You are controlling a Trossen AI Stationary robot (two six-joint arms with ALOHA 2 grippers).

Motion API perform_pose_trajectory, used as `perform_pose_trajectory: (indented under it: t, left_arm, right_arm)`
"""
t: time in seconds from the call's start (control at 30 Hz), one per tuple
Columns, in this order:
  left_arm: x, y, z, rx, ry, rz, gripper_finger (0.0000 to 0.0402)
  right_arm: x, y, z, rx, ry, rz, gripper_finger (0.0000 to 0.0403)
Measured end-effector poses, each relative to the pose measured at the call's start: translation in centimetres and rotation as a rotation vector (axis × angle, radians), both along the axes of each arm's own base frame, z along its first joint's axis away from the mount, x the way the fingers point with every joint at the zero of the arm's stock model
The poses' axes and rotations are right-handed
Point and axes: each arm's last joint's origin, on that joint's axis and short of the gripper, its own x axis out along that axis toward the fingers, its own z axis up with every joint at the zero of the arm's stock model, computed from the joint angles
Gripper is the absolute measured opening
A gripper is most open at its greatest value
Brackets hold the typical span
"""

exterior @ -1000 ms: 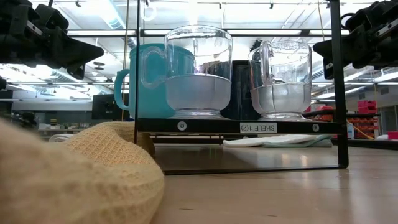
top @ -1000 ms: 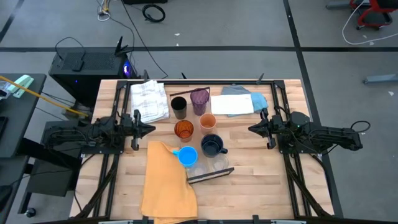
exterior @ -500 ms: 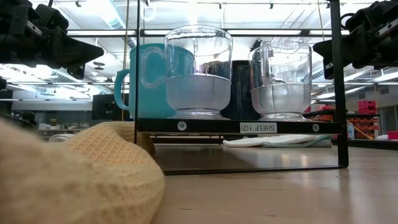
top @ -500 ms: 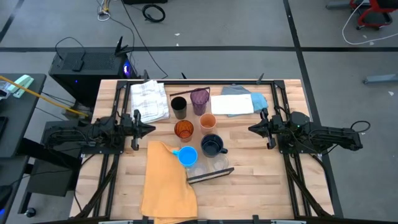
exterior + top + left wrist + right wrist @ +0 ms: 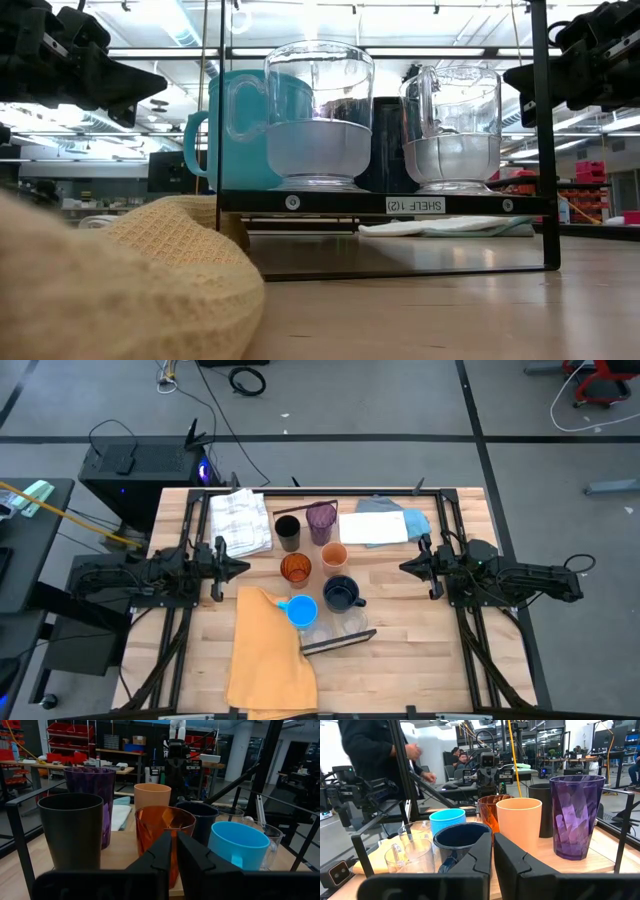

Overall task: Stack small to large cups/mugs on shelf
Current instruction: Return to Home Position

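- The table [image 5: 420, 660] sits in the middle of my overhead view. Both arms are held level at its sides, left arm at the left edge and right arm at the right, with the drinkware between them.
- The yellow cloth [image 5: 268, 655] sprawls at the front left, its edge right against the blue mug [image 5: 301, 611]. I judge that no homing move should sweep over it.
- The shelf [image 5: 380, 203] runs through the table's middle. At table height I see two clear mugs [image 5: 318, 115] upright on it, side by side. The blue mug is just behind them, also on the plank.
- The other cups cluster mid-table, all upright: black cup [image 5: 287, 532], purple tumbler [image 5: 321, 520], orange tumbler [image 5: 295, 569], peach cup [image 5: 334, 555] and navy mug [image 5: 340, 594].
- The left gripper [image 5: 242, 568] points inward at the orange tumbler, near it but apart. In its wrist view the jaws are clenched on nothing.
- The right gripper [image 5: 403, 567] points inward toward the navy mug, also apart, with its jaws clenched and empty.
- To home well, I want each wrist level and back at its side, with no drift toward the cups. I'm checking that both wrist views show clear air ahead of the fingertips. I would settle the joints gently so the clear mugs don't shift.
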Motion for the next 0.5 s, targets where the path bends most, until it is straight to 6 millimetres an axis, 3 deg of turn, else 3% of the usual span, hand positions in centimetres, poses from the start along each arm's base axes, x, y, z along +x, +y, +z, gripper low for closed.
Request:
perform_pose_trajectory:
  t: [0.5]
  left_arm:
    - [0.00, 0.00, 0.00, 0.000, 0.000, 0.000, 0.0029]
  right_arm:
    - [0.00, 0.00, 0.01, 0.000, 0.000, 0.000, 0.0025]
